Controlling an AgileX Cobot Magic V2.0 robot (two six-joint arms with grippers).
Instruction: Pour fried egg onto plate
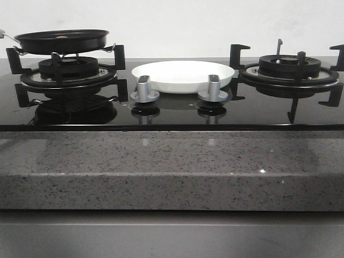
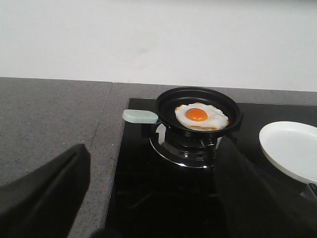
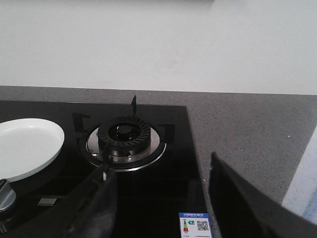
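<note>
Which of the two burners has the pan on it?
The left burner: the black frying pan with the fried egg sits there. The right burner is bare.

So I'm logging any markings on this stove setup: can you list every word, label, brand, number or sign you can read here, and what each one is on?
No text can be read in any view.
Sticker on the black glass hob, near its front corner by the right burner: blue band, a small pictogram and a QR-like code, its print too small to read.
The frying pan, plate and knobs show no markings.
</note>
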